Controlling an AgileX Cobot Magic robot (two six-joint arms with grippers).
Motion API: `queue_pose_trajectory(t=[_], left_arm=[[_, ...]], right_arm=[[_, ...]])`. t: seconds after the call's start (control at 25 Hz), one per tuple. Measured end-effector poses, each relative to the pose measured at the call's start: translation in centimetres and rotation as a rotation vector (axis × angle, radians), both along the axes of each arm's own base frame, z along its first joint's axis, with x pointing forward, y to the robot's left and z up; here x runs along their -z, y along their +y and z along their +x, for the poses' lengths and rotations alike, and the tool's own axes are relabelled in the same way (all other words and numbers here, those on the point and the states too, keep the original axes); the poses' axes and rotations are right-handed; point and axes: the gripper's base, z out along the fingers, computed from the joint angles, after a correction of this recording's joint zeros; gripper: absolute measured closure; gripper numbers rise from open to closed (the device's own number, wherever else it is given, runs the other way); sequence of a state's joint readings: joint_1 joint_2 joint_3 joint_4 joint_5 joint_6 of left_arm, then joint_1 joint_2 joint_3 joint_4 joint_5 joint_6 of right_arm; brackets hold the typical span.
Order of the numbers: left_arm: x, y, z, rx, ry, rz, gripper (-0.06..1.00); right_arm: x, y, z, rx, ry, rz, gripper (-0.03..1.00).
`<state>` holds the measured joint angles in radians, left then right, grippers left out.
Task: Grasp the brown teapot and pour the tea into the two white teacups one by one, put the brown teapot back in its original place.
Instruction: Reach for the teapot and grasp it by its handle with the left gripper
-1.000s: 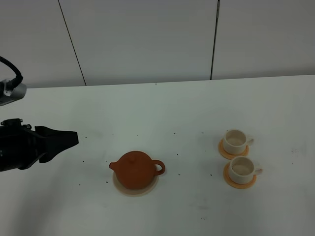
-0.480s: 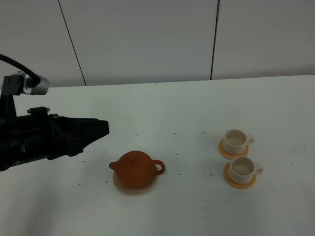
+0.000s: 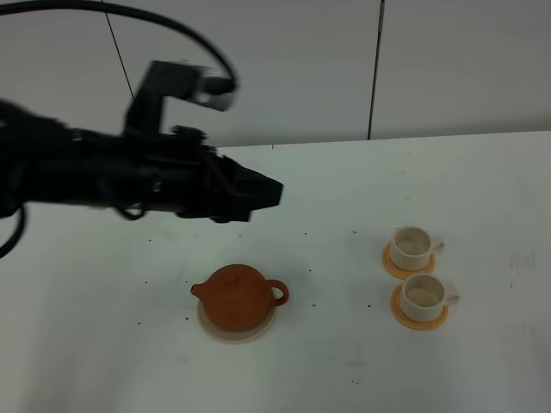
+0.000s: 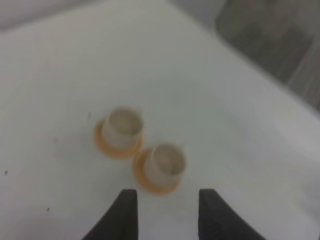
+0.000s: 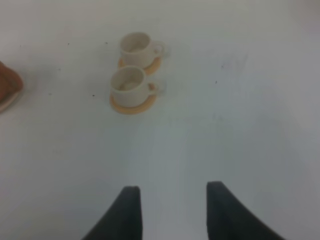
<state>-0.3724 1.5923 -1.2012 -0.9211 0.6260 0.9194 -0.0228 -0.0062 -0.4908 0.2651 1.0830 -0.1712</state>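
The brown teapot [image 3: 239, 295] sits on its pale trivet [image 3: 238, 332], spout to the left, handle to the right; its edge shows in the right wrist view [image 5: 7, 84]. The two white teacups [image 3: 411, 247] [image 3: 423, 294] stand on orange coasters at the right. They also show in the left wrist view [image 4: 122, 125] [image 4: 167, 161] and the right wrist view [image 5: 136, 45] [image 5: 127, 85]. Their insides look pale, and the cups are empty. My left gripper [image 3: 271, 194] hovers above and behind the teapot, open and empty [image 4: 167, 196]. My right gripper [image 5: 173, 189] is open, well short of the cups.
An orange coaster [image 3: 419, 317] lies under each cup. The white table [image 3: 344, 370] carries small dark specks. A grey panelled wall [image 3: 258, 69] rises behind it. The left arm's black body [image 3: 103, 176] spans the upper left.
My left arm has swept from the table's left edge to the right and upward, ending above and behind the teapot. Teapot and cups have not moved.
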Motion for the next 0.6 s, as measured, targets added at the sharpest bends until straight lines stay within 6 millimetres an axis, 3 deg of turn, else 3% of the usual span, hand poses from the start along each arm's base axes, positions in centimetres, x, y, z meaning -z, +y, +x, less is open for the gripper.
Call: queue_pose_trajectory(t=[0.2,0.4,0.6], left_arm=[[0.8,-3.4,2.1,0.024,0.011,0.178,0.58],[2.5,-6.4,3.0,0.060,-0.006,0.346,0.58],[5.1,-8.0,3.8,0.072,0.007,0.462,0.58]], right_arm=[[0.0,0.0,0.0,0.000,0.000,0.000,0.66],[0.0,0.0,0.0,0.000,0.000,0.000,0.66],[0.0,0.0,0.0,0.000,0.000,0.000,0.66]])
